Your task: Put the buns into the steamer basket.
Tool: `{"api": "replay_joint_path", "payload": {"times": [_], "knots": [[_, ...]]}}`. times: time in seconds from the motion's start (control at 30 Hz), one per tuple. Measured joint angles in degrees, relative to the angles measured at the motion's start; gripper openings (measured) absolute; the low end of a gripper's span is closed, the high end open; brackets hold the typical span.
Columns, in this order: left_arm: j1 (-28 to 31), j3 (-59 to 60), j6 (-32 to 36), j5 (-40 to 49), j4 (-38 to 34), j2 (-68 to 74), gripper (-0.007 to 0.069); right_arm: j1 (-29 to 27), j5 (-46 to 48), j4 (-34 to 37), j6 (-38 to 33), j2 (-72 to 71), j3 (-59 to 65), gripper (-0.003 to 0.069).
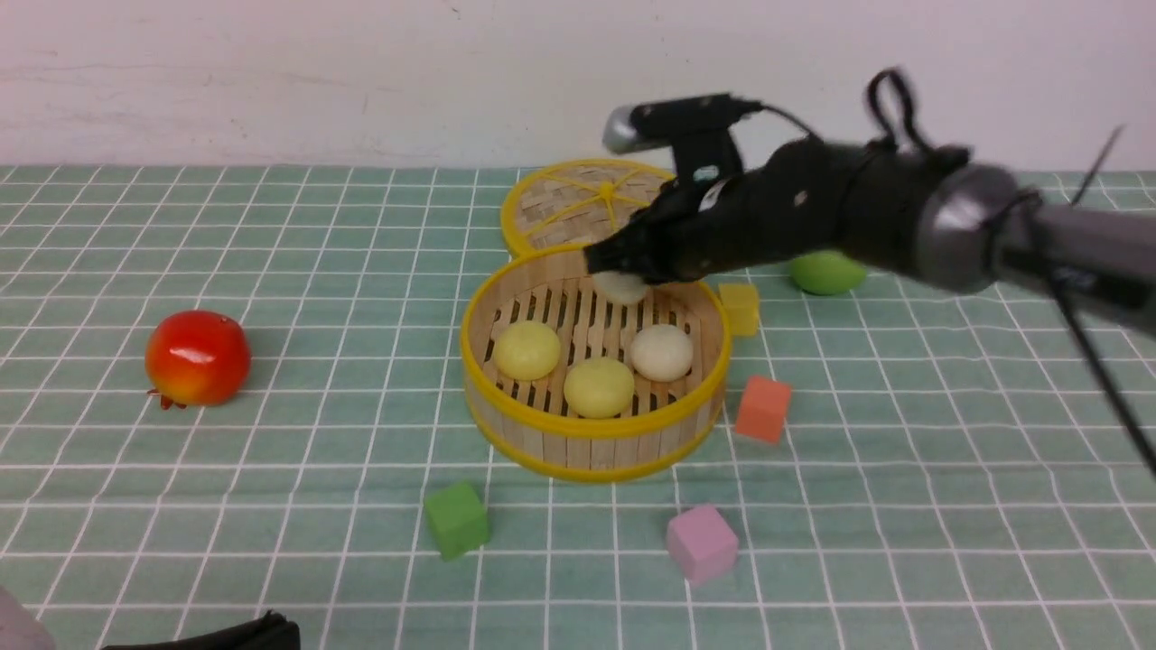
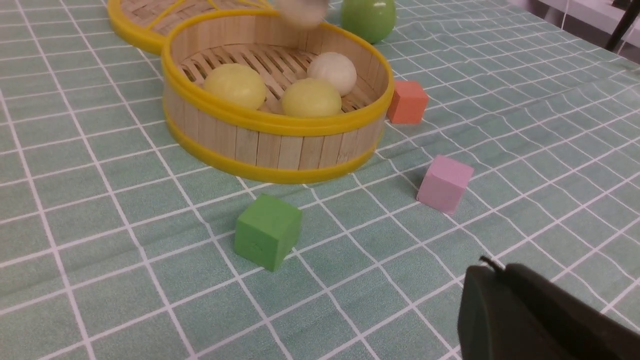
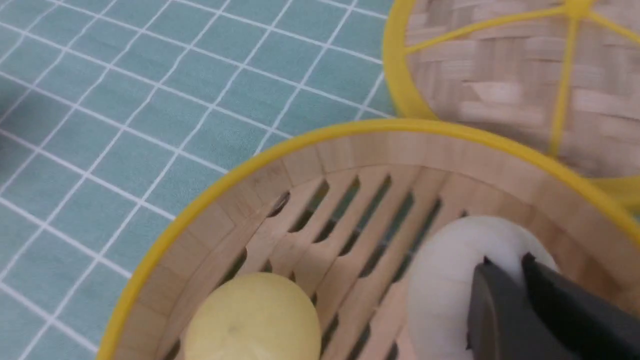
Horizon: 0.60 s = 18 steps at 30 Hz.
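The steamer basket (image 1: 591, 447) stands mid-table with three buns on its slatted floor: two pale yellow (image 1: 527, 350) (image 1: 599, 386) and one off-white (image 1: 661, 352). My right gripper (image 1: 623, 266) is over the basket's far side, shut on the fourth bun, off-white (image 1: 621, 287), just inside the far wall. In the right wrist view the fingers (image 3: 505, 262) pinch this bun (image 3: 440, 280) above the slats, beside a yellow bun (image 3: 255, 320). My left gripper (image 2: 487, 272) is shut and empty, well above the cloth near the front edge, away from the basket (image 2: 270, 145).
The woven lid (image 1: 578, 203) lies flat behind the basket, touching it. A green apple (image 1: 826, 273) sits behind my right arm and a red pomegranate (image 1: 198, 357) at far left. Yellow (image 1: 741, 308), orange (image 1: 763, 408), pink (image 1: 702, 543) and green (image 1: 457, 519) cubes lie around the basket.
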Motion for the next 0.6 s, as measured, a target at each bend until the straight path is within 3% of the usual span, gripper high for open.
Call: {"api": "replay_joint_path", "payload": {"times": [0.17,0.23,0.4,0.5,0.6], "knots": [[0.0,0.0,0.0,0.0,0.0,0.0,0.0017,0.5,-3.0,-0.2,0.0,4.4,0.0,0.0195],[0.0,0.0,0.0,0.0,0.0,0.0,0.0017,0.5,-3.0,-0.2,0.0,4.5,0.0,0.0320],[0.0,0.0,0.0,0.0,0.0,0.0,0.0017,0.5,1.7,-3.4,0.0,0.3,0.1,0.0497],[0.0,0.0,0.0,0.0,0.0,0.0,0.0017,0.5,11.8,-7.7,0.5,-7.5,0.1,0.0528],[0.0,0.0,0.0,0.0,0.0,0.0,0.0017,0.5,23.1,-12.0,3.8,-15.6,0.1,0.0496]]}}
